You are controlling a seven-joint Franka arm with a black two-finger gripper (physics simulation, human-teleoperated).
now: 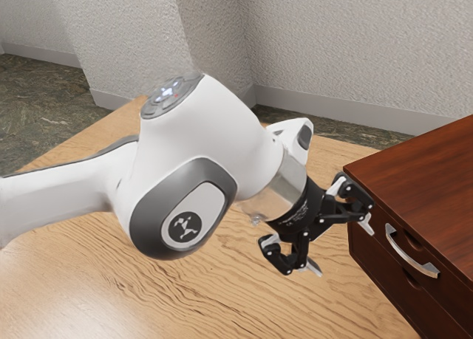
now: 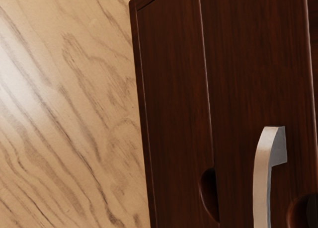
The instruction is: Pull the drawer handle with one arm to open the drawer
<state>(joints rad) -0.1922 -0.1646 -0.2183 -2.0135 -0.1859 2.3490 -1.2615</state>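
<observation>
At the exterior view's right edge stands a dark wood cabinet (image 1: 432, 158) on the table (image 1: 148, 295). The drawer front (image 1: 380, 252) carries a curved metal handle (image 1: 411, 255), set right of the cabinet's left corner edge. The gripper (image 1: 340, 243) hangs just left of that corner with its fingers spread, holding nothing and clear of the handle. One fingertip lies close to the corner edge. Bare table extends to the left and near side. In the wrist view, the handle (image 2: 268, 173) lies on the drawer front.

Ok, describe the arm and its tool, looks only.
The arm has glossy white rounded shells with grey joint caps; one cap bears a small dark logo. A silver ring leads to the black, pale-tipped two-finger tool.
</observation>
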